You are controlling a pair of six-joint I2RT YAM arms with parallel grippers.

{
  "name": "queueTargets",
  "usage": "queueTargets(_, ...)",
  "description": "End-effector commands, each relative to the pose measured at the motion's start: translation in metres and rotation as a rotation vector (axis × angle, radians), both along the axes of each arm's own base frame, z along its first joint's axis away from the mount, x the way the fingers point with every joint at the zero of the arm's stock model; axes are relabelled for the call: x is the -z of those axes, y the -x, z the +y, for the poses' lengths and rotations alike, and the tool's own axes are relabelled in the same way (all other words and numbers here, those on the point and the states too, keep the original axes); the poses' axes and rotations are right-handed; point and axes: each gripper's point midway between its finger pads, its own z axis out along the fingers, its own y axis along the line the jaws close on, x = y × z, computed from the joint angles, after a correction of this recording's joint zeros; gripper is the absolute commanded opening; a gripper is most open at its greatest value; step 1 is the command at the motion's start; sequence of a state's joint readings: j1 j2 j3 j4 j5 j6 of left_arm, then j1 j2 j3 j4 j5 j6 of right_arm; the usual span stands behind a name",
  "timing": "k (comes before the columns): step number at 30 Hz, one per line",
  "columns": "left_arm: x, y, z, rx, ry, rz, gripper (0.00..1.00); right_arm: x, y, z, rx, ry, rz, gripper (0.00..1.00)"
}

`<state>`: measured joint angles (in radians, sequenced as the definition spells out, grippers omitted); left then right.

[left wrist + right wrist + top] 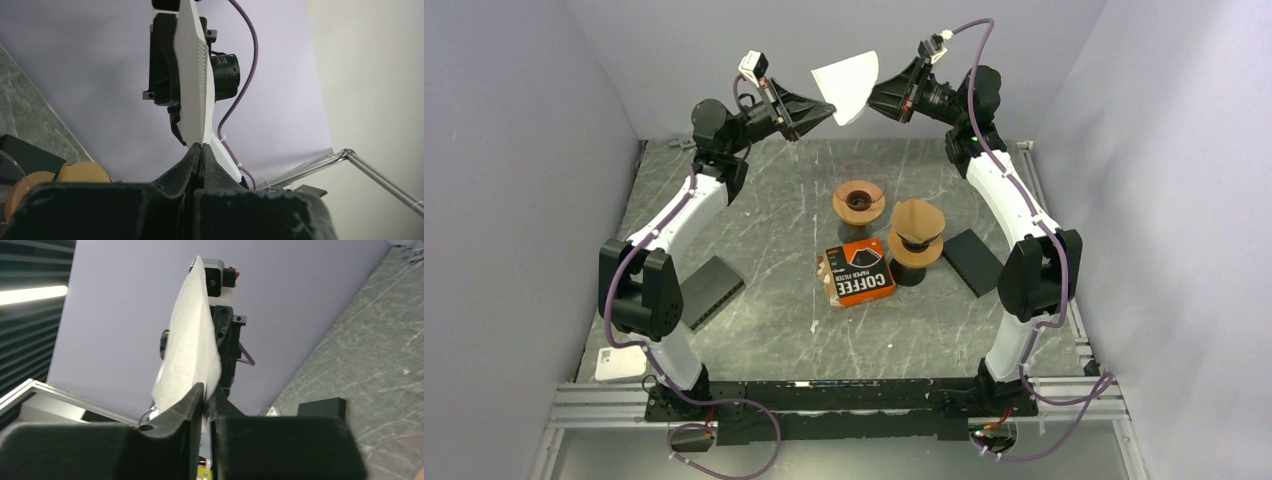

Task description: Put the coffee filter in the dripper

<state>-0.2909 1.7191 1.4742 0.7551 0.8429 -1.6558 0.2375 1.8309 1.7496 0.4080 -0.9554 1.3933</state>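
The left gripper (200,150) has its jaws pressed flat together, pinching the lower edge of the white coffee filter (193,75). From there the filter rises edge-on to the top centre of the left wrist view. The right gripper (206,392) has its jaws drawn nearly together with only a thin slit between them. The bottom of the coffee filter (192,350) drops into that slit, but I cannot tell whether the fingers already clamp the paper or only flank it. In the top view the filter (848,84) hangs in the air at the upper centre of the frame. It sits between the two gripper tips, the left gripper (822,112) at its lower left corner and the right gripper (876,98) at its right edge. Well below it in the frame, two drippers stand on the table, an orange dripper (859,200) on a glass vessel and a tan dripper (916,235) just right of it.
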Motion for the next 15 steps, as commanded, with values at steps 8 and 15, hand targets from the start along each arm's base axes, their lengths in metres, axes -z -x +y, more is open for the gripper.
queueTargets(8, -0.010, 0.017, -0.002, -0.004, -0.074, -0.086, 0.53, -0.026, 0.024, -0.003, -0.005, 0.041, -0.142, 0.00)
queueTargets(15, 0.047, 0.010, 0.027, -0.263, -0.540, -0.030, 0.80, 0.009, 0.017, -0.025, 0.180, 0.356, -0.081, 0.00)
